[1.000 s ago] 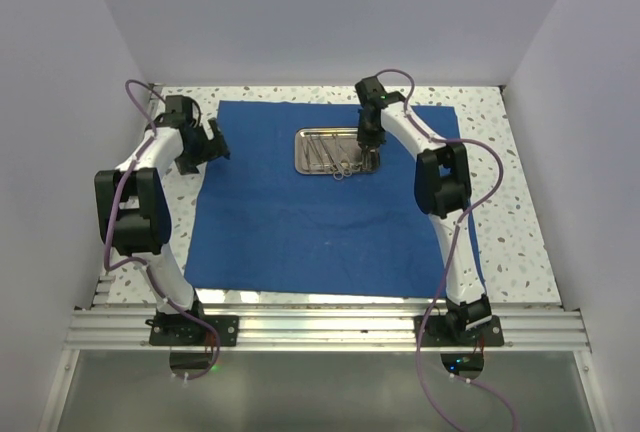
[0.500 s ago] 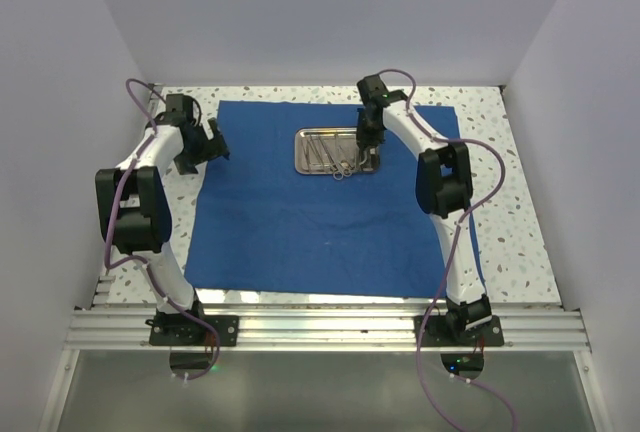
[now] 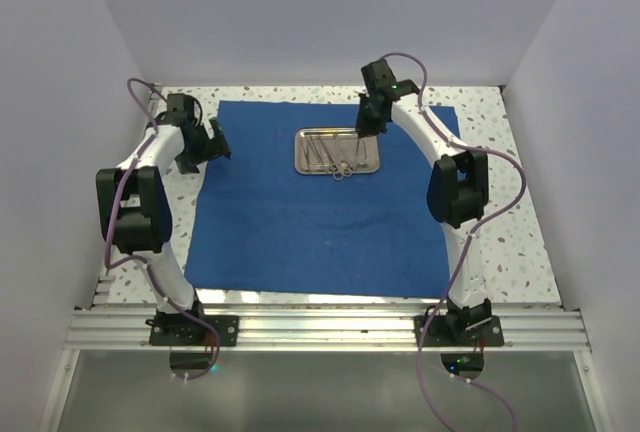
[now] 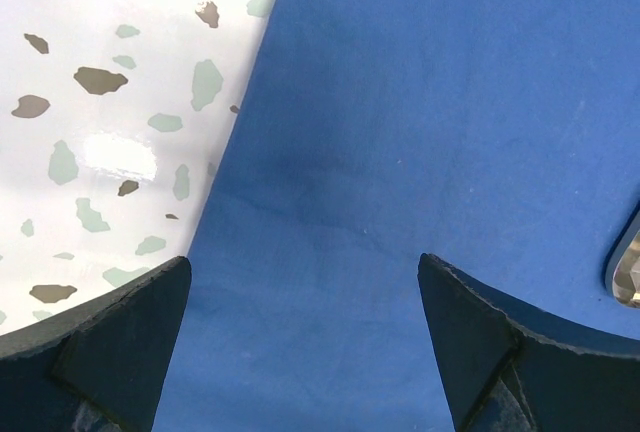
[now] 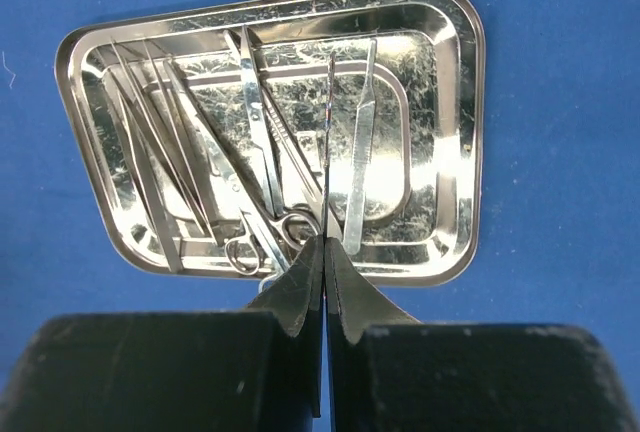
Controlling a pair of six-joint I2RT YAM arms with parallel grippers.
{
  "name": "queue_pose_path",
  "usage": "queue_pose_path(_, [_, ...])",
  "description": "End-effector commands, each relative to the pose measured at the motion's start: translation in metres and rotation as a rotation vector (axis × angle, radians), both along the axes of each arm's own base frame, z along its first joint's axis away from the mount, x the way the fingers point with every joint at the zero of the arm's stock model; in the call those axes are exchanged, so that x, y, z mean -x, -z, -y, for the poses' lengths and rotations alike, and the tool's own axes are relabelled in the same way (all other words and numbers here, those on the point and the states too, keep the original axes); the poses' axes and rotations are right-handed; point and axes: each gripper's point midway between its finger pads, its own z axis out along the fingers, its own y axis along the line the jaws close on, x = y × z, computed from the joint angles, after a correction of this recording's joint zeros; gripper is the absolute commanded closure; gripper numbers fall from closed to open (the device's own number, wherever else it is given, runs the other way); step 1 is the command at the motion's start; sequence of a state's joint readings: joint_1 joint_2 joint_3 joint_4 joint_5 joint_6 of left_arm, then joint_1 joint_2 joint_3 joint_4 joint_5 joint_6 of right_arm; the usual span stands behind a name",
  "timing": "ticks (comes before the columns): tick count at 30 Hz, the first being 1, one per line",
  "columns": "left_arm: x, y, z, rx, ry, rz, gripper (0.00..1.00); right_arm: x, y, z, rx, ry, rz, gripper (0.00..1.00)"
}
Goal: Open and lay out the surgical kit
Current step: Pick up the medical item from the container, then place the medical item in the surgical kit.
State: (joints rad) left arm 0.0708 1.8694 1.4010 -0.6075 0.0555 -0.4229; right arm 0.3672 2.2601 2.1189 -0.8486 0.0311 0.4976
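The royal-blue cloth [image 3: 320,222] lies spread flat on the table. The steel tray [image 3: 300,152] sits on its far middle and holds several slim silver instruments [image 3: 335,155]. In the right wrist view my right gripper [image 5: 325,247] is shut on a thin silver instrument [image 5: 328,132], seen edge-on and held above the tray [image 5: 470,102]. Scissors [image 5: 262,182], tweezers [image 5: 150,152] and a flat handle [image 5: 360,152] lie in the tray. My left gripper [image 4: 305,272] is open and empty over the cloth's left edge [image 4: 420,102].
The speckled table [image 4: 100,102] shows to the left of the cloth. White walls close in the back and both sides. A corner of the tray [image 4: 628,272] shows at the right edge of the left wrist view.
My right arm has risen and drawn back toward the far edge, taking its shut gripper up off the tray. The left arm has barely moved.
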Motion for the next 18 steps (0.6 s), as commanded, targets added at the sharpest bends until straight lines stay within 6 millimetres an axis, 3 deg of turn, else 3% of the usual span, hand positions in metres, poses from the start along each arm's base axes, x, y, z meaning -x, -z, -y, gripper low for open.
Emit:
queue_pose_path(1, [-0.014, -0.012, 0.006, 0.007, 0.036, 0.056, 0.01, 0.007, -0.026, 0.001, -0.027, 0.005, 0.03, 1.0])
queue_pose_path(3, [-0.014, -0.014, 0.008, 0.009, 0.039, 0.061, 0.01, 0.017, -0.026, 0.005, -0.014, 0.003, 0.012, 1.0])
queue_pose_path(5, [-0.014, -0.013, 0.007, 0.007, 0.043, 0.061, 0.0, 0.031, -0.039, 0.011, -0.004, -0.009, 0.018, 1.0])
queue_pose_path(6, [-0.015, -0.014, 0.007, 0.007, 0.043, 0.064, 0.0, 0.047, -0.025, 0.018, 0.019, -0.011, -0.028, 1.0])
queue_pose_path(7, [-0.014, -0.012, 0.008, 0.008, 0.046, 0.061, 0.0, 0.056, -0.027, 0.023, 0.027, -0.016, -0.031, 1.0])
queue_pose_path(8, [-0.015, -0.012, 0.008, 0.008, 0.044, 0.063, 0.0, 0.067, -0.044, 0.027, 0.027, -0.028, 0.004, 1.0])
queue_pose_path(9, [-0.016, -0.012, 0.008, 0.01, 0.043, 0.067, 0.0, 0.089, -0.027, 0.038, 0.055, -0.03, -0.049, 1.0])
queue_pose_path(10, [-0.016, -0.012, 0.009, 0.012, 0.042, 0.069, 0.0, 0.1, -0.027, 0.044, 0.067, -0.03, -0.05, 1.0])
queue_pose_path(11, [-0.017, -0.012, 0.009, 0.013, 0.04, 0.073, 0.0, 0.112, -0.044, 0.05, 0.062, -0.039, -0.013, 1.0])
queue_pose_path(12, [-0.017, -0.012, 0.009, 0.013, 0.04, 0.075, 0.0, 0.134, -0.027, 0.059, 0.088, -0.043, -0.065, 1.0])
queue_pose_path(13, [-0.016, -0.011, 0.009, 0.016, 0.04, 0.075, 0.0, 0.145, -0.026, 0.063, 0.092, -0.051, -0.076, 1.0])
queue_pose_path(14, [-0.017, -0.011, 0.01, 0.017, 0.042, 0.078, 0.0, 0.158, -0.037, 0.067, 0.081, -0.055, -0.056, 1.0])
queue_pose_path(15, [-0.017, -0.01, 0.01, 0.018, 0.041, 0.076, 0.0, 0.177, -0.023, 0.072, 0.088, -0.063, -0.103, 1.0])
queue_pose_path(17, [-0.018, -0.007, 0.013, 0.02, 0.046, 0.072, 0.0, 0.198, -0.026, 0.074, 0.053, -0.079, -0.107, 1.0])
queue_pose_path(18, [-0.018, -0.007, 0.014, 0.021, 0.048, 0.072, 0.0, 0.215, -0.011, 0.079, 0.067, -0.085, -0.149, 1.0])
